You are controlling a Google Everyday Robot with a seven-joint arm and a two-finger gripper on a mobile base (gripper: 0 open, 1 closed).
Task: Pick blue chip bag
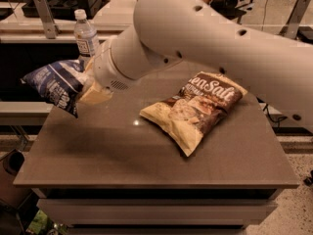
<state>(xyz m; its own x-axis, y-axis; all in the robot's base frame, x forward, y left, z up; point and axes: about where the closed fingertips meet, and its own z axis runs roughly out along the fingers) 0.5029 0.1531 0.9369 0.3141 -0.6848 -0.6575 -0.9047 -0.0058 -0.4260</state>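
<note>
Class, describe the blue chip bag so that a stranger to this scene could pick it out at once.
Start at the table and go to its left edge, near the water bottle. There the gripper holds the blue chip bag off the surface. It is dark blue with white lettering, unlike the larger cream-and-brown bag lying flat mid-table.

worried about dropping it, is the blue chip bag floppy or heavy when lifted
Probably light: the blue chip bag hangs in the air over the table edge, from the claw shut on one side. Likely floppy and slick: its crinkled foil droops.
</note>
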